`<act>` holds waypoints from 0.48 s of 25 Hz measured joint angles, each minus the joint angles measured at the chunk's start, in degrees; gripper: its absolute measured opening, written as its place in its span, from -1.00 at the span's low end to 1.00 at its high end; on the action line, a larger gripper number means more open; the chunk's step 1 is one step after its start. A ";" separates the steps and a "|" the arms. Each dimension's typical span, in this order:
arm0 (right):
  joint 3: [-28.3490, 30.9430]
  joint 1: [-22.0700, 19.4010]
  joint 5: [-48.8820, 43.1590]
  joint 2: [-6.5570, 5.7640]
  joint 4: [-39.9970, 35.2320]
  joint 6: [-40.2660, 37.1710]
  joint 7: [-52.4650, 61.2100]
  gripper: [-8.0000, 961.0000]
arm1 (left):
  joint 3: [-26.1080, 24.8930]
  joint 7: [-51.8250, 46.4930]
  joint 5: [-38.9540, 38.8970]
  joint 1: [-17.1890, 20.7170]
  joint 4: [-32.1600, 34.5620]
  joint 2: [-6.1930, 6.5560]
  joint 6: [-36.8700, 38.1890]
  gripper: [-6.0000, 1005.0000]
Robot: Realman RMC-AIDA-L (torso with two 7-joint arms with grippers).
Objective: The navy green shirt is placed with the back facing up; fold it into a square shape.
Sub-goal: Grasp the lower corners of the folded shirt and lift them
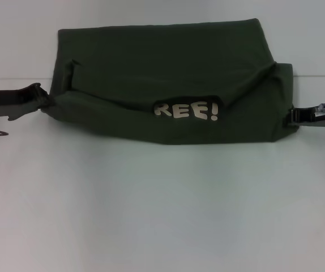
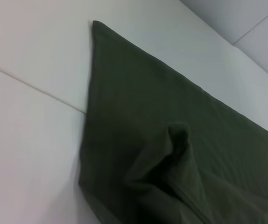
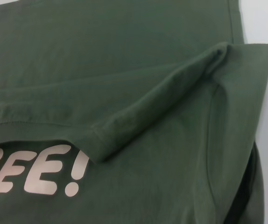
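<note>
The shirt (image 1: 168,79) lies across the table (image 1: 162,215) at twelve o'clock, its near edge folded up. The left gripper (image 1: 45,103) at nine pinches one corner, and the right gripper (image 1: 294,116) at three is closing on another. Soft, limp cloth; best held by the corners.

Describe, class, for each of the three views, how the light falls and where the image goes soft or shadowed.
Head view: even, flat light; the white table looks washed out, and the navy green shirt is slightly soft. Left wrist view: fabric dim, with dark shadow in the bunched fold; near edge blurred. Right wrist view: brightest; cream letters readable; shadow beneath the folded flap.
</note>
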 joint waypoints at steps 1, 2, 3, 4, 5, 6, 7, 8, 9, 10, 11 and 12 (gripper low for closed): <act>0.05 -0.07 0.08 -0.08 -0.08 -0.24 0.00 -0.67 | 0.07 0.05 0.05 -0.02 0.00 0.00 0.29 -0.99; 0.11 -0.18 0.20 -0.21 -0.21 -0.58 0.00 -0.74 | 0.11 0.15 0.15 -0.04 0.07 0.00 0.69 -0.99; 0.16 -0.30 0.25 -0.36 -0.37 -1.16 0.00 -0.81 | 0.08 0.29 0.27 -0.07 0.23 0.04 1.23 -0.99; 0.20 -0.43 0.29 -0.51 -0.62 -1.67 0.00 -0.88 | 0.00 0.40 0.39 -0.06 0.58 0.12 2.06 -0.99; 0.24 -0.70 0.29 -0.68 -1.05 -2.44 0.03 -0.95 | -0.10 0.40 0.55 0.06 0.94 0.21 2.81 -0.99; 0.29 -1.02 0.25 -0.95 -1.51 -3.07 0.49 -0.95 | -0.18 0.30 0.72 0.23 1.30 0.28 3.38 -0.99; 0.34 -1.31 0.17 -1.23 -1.88 -3.54 1.01 -0.96 | -0.35 -0.01 0.90 0.52 1.74 0.39 3.95 -0.99; 0.42 -1.89 0.17 -1.69 -2.47 -4.35 1.75 -0.96 | -0.55 -0.27 1.05 0.82 2.12 0.49 4.46 -0.99; 0.56 -2.35 0.16 -1.96 -3.09 -5.09 2.17 -0.96 | -0.77 -0.43 1.15 1.16 2.62 0.55 5.12 -0.99; 0.75 -2.81 0.20 -2.16 -3.90 -5.99 2.37 -0.96 | -0.91 -0.47 1.16 1.42 2.97 0.58 5.68 -0.99; 1.13 -3.41 0.30 -2.20 -5.24 -7.14 2.35 -0.96 | -1.00 -0.46 1.17 1.70 3.34 0.60 6.33 -0.99; 1.40 -3.89 0.35 -2.13 -6.36 -7.95 2.30 -0.96 | -1.02 -0.40 1.19 1.85 3.57 0.60 6.76 -0.99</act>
